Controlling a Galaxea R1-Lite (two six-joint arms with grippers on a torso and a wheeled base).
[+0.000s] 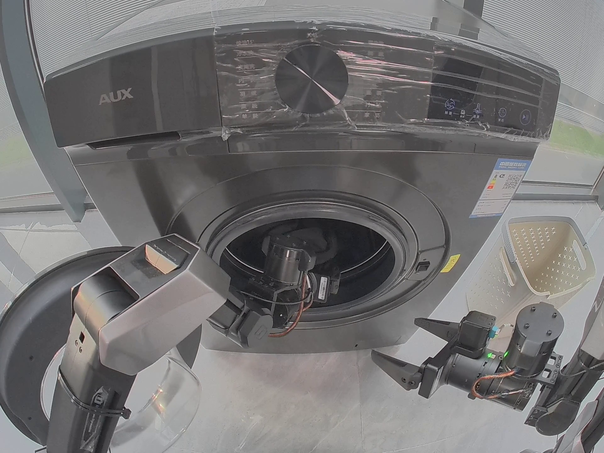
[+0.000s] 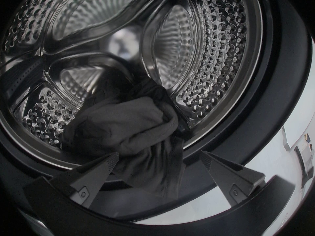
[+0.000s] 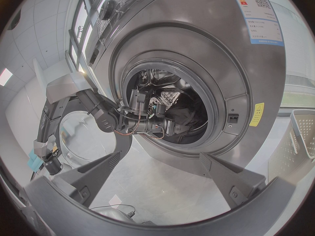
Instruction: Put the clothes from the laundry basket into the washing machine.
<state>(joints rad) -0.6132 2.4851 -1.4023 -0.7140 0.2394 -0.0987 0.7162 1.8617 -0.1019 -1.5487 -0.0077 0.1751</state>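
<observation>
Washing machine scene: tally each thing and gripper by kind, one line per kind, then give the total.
washing machine: 1
laundry basket: 1
dark garment, lying in the drum: 1
grippers, left gripper and right gripper: 2
Total: 5

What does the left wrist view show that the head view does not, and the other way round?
The left wrist view adds the perforated steel drum and a dark garment lying over the drum's front lip. The head view adds the control dial, the laundry basket at the machine's right, the open door and the right gripper, jaws apart. Shared by both: the dark seal around the round opening, and the left gripper.
</observation>
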